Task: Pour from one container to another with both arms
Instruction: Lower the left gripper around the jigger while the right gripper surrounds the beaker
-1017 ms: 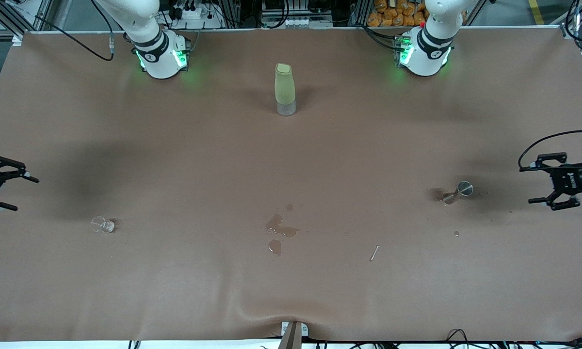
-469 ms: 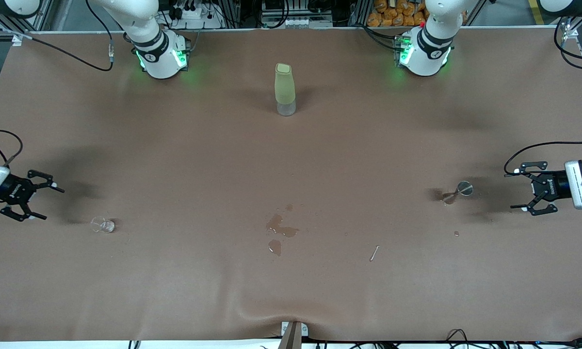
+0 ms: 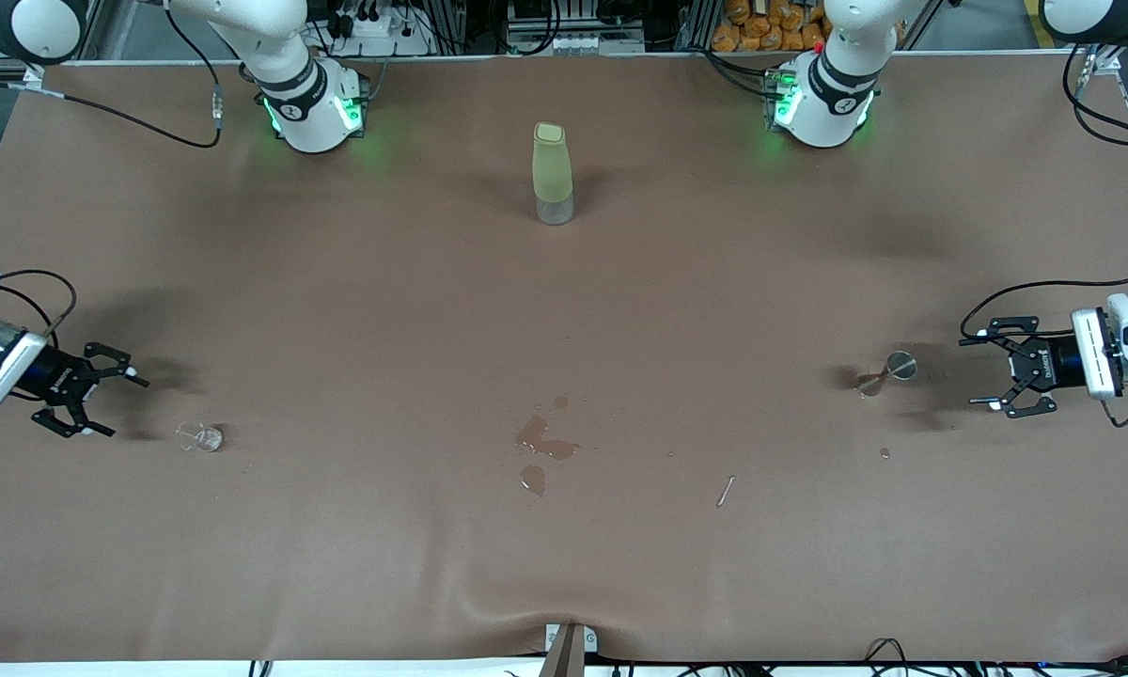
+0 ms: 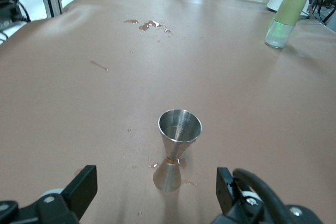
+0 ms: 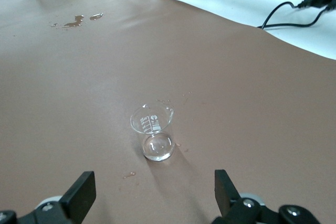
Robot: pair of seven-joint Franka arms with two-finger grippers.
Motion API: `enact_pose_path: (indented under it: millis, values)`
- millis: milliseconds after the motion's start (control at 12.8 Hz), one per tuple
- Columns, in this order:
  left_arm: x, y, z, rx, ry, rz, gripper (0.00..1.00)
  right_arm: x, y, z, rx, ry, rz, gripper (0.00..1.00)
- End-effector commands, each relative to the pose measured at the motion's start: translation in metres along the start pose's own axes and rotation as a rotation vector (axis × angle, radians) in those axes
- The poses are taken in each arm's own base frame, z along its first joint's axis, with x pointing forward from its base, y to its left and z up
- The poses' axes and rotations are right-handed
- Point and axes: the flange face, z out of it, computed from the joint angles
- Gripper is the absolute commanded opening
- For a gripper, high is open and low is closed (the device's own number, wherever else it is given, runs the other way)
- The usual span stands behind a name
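The tiny clear glass cup [image 3: 199, 436] [image 5: 152, 132] stands upright on the brown table toward the right arm's end. My right gripper [image 3: 124, 407] [image 5: 153, 188] is low beside it, open and empty, with its jaws facing the cup a short way off. The silvery hourglass metal cup [image 3: 888, 372] [image 4: 176, 150] stands upright toward the left arm's end. My left gripper [image 3: 970, 371] [image 4: 155, 192] is open and empty, higher than that cup; the cup's base sits just ahead of the gap between its fingers.
A tall pale-green bottle [image 3: 553, 174] stands near the arms' bases at mid-table. A small puddle [image 3: 545, 442] wets the middle of the table, with a thin stick [image 3: 725, 490] and a droplet [image 3: 885, 453] lying nearer the front camera than the metal cup.
Both grippers have come in from the table's ends toward their cups, staying open. The cups and the bottle have not moved.
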Motion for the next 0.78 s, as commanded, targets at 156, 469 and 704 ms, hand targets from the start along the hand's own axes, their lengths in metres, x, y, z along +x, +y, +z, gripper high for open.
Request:
enact_pose_path:
  millis: [156, 469, 704]
  values:
    - [-0.027, -0.004, 0.057, 0.021, 0.171, 0.161, 0.94, -0.042, -0.007, 0.031, -0.023, 0.161, 0.010, 1.00]
    - [-0.038, 0.002, 0.067, 0.030, 0.196, 0.251, 0.86, -0.040, -0.006, 0.047, -0.063, 0.237, -0.001, 1.00]
    - [-0.048, 0.005, 0.073, 0.031, 0.208, 0.270, 0.85, -0.037, -0.004, 0.056, -0.095, 0.270, -0.046, 1.00]
